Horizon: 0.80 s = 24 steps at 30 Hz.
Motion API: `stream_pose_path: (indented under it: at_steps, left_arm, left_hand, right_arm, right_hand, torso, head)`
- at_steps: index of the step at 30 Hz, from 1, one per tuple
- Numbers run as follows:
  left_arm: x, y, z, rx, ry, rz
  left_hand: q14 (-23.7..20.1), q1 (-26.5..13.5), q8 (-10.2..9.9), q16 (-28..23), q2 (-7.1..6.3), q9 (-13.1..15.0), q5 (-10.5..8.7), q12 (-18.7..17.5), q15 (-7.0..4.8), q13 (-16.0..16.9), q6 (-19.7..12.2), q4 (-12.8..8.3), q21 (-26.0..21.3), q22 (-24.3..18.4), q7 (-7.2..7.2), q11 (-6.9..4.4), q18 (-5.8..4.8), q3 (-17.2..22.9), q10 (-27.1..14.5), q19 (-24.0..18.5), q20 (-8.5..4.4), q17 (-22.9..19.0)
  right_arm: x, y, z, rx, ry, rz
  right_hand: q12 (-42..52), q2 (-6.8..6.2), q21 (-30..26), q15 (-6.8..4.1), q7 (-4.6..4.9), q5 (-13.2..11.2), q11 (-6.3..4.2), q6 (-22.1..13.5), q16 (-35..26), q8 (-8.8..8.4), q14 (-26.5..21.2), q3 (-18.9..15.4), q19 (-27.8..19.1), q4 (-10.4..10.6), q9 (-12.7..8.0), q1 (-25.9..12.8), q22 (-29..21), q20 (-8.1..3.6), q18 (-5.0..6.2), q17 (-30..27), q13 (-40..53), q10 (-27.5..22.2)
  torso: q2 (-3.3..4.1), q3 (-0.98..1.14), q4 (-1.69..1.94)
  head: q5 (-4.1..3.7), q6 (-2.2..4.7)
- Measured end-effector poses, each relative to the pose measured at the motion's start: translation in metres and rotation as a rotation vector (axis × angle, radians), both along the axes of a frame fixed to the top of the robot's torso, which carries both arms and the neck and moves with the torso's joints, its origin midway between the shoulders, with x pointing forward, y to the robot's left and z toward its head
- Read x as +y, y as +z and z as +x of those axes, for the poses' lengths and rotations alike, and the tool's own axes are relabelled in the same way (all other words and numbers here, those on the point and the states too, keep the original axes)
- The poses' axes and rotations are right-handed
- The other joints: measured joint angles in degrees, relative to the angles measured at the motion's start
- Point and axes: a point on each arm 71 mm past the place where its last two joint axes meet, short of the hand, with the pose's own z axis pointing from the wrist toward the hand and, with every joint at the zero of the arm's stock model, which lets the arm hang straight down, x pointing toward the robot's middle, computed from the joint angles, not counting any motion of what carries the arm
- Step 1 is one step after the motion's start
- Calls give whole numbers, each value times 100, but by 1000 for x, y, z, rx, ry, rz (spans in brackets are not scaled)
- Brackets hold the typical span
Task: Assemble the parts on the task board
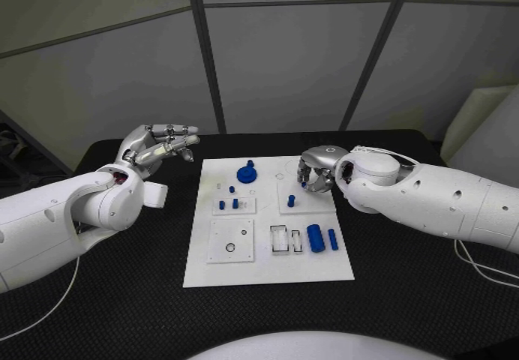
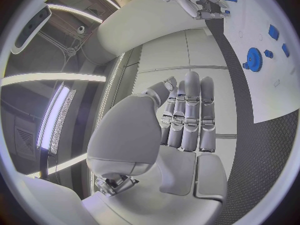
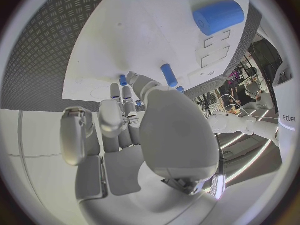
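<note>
The white task board point(image 1: 271, 259) lies mid-table. On it are a blue gear point(image 1: 247, 175), small blue pegs point(image 1: 228, 203) on a raised plate, one peg point(image 1: 291, 200) on another plate, and a thick blue cylinder point(image 1: 315, 238) beside a thin blue pin point(image 1: 333, 239). My right hand point(image 1: 317, 169) hovers over the board's far right part, fingers curved down, a small blue peg held between thumb and fingertips. In the right wrist view the peg point(image 3: 169, 75) and cylinder point(image 3: 219, 16) lie beyond my fingers point(image 3: 119, 115). My left hand point(image 1: 162, 145) is raised left of the board, fingers straight and together, empty point(image 2: 187, 115).
Clear rectangular slots point(image 1: 286, 238) sit beside the cylinder, and a square plate with a round hole point(image 1: 230, 247) is at the board's near left. Black table point(image 1: 130, 300) surrounds the board. The gear point(image 2: 253, 59) shows in the left wrist view.
</note>
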Motion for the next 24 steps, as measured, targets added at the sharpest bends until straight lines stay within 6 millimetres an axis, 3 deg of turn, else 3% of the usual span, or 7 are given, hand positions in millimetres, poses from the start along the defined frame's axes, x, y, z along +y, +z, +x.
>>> stream_pose_path:
  at_steps: [11, 16, 24]
  left_arm:
    - [0, 0, -2, 6, -4, -14]
    - [-1, 1, -2, 8, -5, -17]
    - [-1, 1, -2, 8, -6, -19]
  left_hand:
    - [0, 0, 0, -28, 0, -5, 0, 0, 0, -1, 0, -6, -44, -10, 0, 0, 0, -6, 0, 0, 0, -15]
    - [0, 0, 0, -28, 0, -5, 0, 0, 0, -1, 0, -6, -44, -10, 0, 0, 0, -6, 0, 0, 0, -14]
    - [0, -23, -21, -50, 23, -10, 0, 0, 0, -1, 0, -6, -44, -18, 0, 0, 0, -6, 0, 0, 0, -26]
  right_arm:
    - [3, -5, 2, 10, 1, -7]
    - [4, -5, 4, 8, 1, -10]
    - [5, -5, 3, -2, 3, -21]
  right_hand:
    - [1, 91, 0, 0, -18, 26, -31, 66, 3, 0, 0, 105, 0, -105, 0, 36, 0, 0, 0, 28, -122, 75]
    - [31, 239, 89, 0, -63, 26, -73, 230, 72, 29, 0, 192, 0, -191, 12, 74, 0, 0, 0, 79, -170, 284]
    - [100, 400, 366, -106, -137, 57, -163, 479, 134, 100, 1, 233, 10, -458, 88, 109, 0, -54, 0, 102, -191, 599]
  torso:
    - [4, 1, -1]
    - [4, 3, -1]
    - [3, 3, -5]
  head:
    - [19, -25]
    - [39, -47]
    - [65, -86]
